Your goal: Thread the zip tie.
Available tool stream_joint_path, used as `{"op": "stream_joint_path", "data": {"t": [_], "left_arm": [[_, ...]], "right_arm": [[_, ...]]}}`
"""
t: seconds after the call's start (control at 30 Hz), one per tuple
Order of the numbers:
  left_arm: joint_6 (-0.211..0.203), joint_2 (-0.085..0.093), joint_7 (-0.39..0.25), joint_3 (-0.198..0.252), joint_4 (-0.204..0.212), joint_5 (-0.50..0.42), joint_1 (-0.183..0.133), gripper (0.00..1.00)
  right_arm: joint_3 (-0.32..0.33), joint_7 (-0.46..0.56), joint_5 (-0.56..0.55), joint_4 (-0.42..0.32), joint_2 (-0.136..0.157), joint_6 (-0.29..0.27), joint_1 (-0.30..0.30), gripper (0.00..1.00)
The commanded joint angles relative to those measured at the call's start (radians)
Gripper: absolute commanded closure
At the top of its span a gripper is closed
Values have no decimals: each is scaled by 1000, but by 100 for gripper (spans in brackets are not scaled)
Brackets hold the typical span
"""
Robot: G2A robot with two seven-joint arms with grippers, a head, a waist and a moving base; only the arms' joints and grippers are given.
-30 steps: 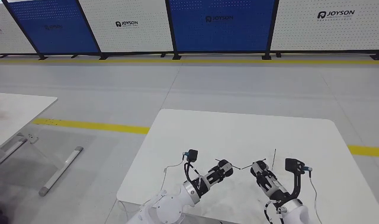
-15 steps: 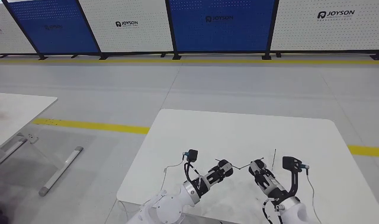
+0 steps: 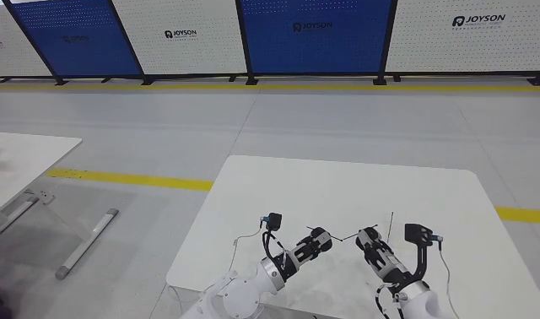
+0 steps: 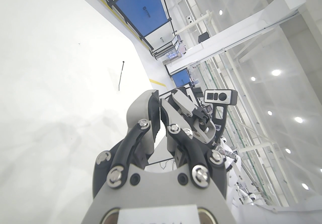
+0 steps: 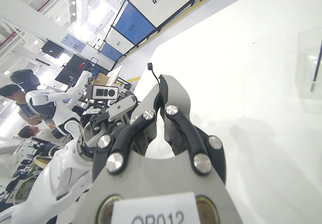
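Two held zip ties [image 5: 150, 66] (one spare [image 4: 121, 75])

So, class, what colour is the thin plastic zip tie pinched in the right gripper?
Black; the zip tie shows best in the right wrist view.

Table [image 3: 337, 192] smooth, matt; zip tie [image 5: 154, 72] black plastic; right gripper [image 5: 161, 78] pads [image 5: 164, 87] ribbed rubber.

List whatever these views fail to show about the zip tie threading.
- Right wrist view: the zip tie strap below its head. The right gripper's shut fingers hide it.
- Left wrist view: how much of the tail the left gripper holds. Its shut fingers cover it.
- Top view: whether the tail has entered the head. The ties are too small to tell.
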Motion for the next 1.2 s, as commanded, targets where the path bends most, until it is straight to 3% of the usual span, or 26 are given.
{"op": "stream_joint_path", "data": {"t": [0.0, 1.17], "left_arm": [[0, 0, 0, 0, 0, 0, 0, 100], [0, 0, 0, 0, 0, 0, 0, 100]], "right_arm": [[2, -1, 0, -3, 0, -1, -4, 100], [5, -4, 0, -9, -6, 8, -8, 100]]}}
